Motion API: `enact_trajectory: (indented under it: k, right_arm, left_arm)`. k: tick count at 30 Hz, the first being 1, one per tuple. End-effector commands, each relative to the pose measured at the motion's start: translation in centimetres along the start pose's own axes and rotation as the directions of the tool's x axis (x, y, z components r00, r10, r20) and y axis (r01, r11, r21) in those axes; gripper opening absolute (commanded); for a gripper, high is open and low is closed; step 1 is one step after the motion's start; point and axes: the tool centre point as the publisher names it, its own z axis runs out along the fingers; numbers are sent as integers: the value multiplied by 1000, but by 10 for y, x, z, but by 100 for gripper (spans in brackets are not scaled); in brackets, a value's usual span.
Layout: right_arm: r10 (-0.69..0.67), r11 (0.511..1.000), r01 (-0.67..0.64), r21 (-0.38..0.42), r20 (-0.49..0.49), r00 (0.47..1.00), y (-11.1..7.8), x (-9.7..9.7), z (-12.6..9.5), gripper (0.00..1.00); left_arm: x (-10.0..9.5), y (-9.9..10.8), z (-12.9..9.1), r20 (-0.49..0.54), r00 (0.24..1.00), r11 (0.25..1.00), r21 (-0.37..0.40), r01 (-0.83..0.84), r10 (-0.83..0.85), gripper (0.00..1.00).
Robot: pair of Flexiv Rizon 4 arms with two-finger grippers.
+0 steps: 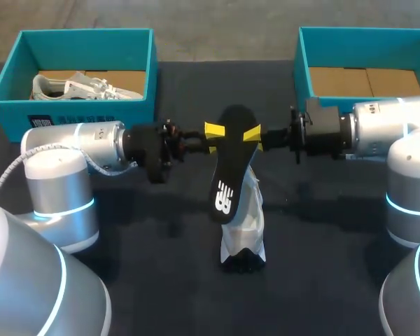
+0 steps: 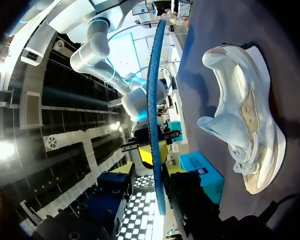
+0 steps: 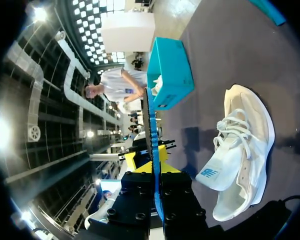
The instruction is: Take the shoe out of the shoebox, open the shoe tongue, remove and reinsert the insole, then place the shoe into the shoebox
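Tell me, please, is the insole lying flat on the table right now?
No, the insole is held in the air between the left hand and the right hand, above the white shoe on the table.

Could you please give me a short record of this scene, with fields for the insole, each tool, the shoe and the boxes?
insole: black, held above the table by both tools
left tool: shut on one side of the insole
right tool: shut on the opposite side
shoe: white, on the table under the insole
left shoebox: holds a second shoe
right shoebox: no shoe seen in it
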Motion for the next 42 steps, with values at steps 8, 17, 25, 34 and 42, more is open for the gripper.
enact_trajectory:
  k: [8, 17, 25, 34, 42]
  right_arm:
    - [0, 1000, 0, -2, 1, 1000, 0, 0, 1, 0]
    - [0, 1000, 0, -2, 1, 1000, 0, 0, 1, 0]
    - [0, 1000, 0, -2, 1, 1000, 0, 0, 1, 0]
    - [0, 1000, 0, -2, 1, 1000, 0, 0, 1, 0]
    - [0, 1000, 0, -2, 1, 1000, 0, 0, 1, 0]
  left_arm:
    - [6, 2, 6, -22, 1000, 1000, -2, -9, 9, 40]
    - [9, 2, 6, -39, 999, 1000, -3, -8, 7, 35]
    - [11, 1, 7, -47, 999, 1000, -5, -7, 7, 25]
    - [12, -1, 10, -48, 999, 1000, 1, -11, 11, 0]
    - [12, -1, 11, -52, 998, 1000, 1, -19, 20, 0]
